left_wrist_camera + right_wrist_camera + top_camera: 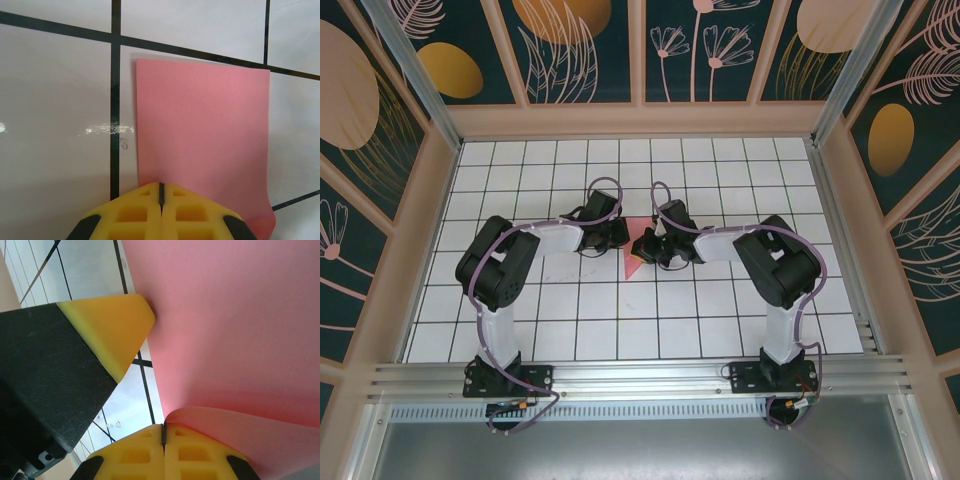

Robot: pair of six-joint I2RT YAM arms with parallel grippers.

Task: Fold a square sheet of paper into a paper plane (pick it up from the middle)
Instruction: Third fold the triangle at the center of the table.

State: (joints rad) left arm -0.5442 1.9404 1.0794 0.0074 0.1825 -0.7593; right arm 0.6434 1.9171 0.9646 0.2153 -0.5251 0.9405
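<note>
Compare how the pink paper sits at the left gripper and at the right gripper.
At the left gripper, the thin pink-red square sheet of paper lies flat on the white gridded board; at the right gripper it curls upward. The left gripper reaches in from the sheet's left, the right from its right. Both have yellow fingers shut at the sheet.

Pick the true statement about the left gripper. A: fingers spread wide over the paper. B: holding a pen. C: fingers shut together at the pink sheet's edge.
C: the left gripper has its yellow fingers closed with no gap, at the near edge of the square sheet of paper.
</note>
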